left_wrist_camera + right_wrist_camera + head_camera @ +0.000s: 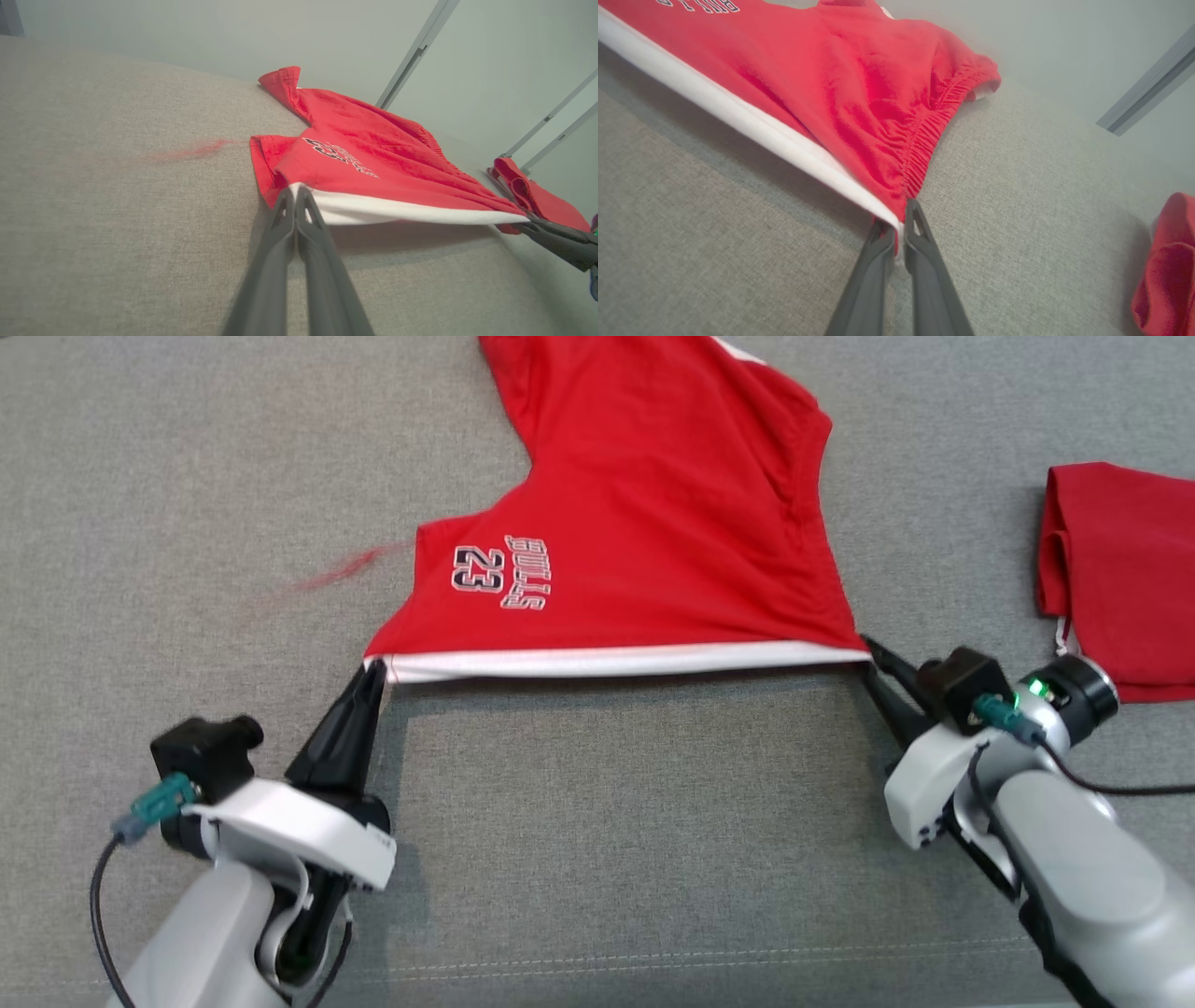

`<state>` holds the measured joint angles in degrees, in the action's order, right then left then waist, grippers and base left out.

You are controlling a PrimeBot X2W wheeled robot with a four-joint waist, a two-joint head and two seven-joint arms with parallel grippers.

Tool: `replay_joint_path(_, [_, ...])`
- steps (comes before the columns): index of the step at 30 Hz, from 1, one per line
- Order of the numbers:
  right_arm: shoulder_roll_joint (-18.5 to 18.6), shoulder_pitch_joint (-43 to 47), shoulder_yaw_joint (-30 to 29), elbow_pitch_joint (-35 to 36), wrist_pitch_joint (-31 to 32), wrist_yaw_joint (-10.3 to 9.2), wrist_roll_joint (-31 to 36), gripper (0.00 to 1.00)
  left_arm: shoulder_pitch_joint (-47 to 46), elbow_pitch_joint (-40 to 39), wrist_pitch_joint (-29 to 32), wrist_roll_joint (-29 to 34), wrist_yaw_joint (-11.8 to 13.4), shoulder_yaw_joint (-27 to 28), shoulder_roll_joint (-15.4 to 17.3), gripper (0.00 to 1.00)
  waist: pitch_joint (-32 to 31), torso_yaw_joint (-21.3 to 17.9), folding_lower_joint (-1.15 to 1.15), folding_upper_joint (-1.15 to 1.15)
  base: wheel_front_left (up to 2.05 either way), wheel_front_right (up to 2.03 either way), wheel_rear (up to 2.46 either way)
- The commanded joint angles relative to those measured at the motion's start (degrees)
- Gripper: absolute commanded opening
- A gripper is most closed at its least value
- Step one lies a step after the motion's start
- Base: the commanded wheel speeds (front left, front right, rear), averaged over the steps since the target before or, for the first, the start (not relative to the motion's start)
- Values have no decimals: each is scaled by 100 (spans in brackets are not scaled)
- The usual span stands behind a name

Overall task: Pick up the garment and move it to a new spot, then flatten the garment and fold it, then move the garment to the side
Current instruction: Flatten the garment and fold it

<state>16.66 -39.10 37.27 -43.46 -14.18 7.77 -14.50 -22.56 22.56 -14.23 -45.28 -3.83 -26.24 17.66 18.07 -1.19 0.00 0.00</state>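
While the left tool [374, 665] and right tool [864, 642] each pinch shut on one end of its white hem [607, 661], the garment [653, 523] lies spread on the grey surface [607, 821], hem raised, left of a red cloth [1120, 569].

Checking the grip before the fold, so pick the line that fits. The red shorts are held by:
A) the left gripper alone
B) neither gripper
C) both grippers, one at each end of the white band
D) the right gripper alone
C: the left gripper and the right gripper each pinch one end of the white band on the red shorts.
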Motion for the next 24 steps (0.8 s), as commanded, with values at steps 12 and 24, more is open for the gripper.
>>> replay_joint_path(12, [-135, 1514, -795, 828, -15, -28, 775, 0, 1329, -1251, 210, 408, 862, 172, 440, 0, -451, 37, 0, 0, 0, 0, 0])
replay_joint_path(24, [-398, 2327, -1573, 1453, 159, -28, 655, 100, 1654, -1547, 486, 293, 1005, 89, 508, 100, -673, 181, 0, 0, 0, 0, 0])
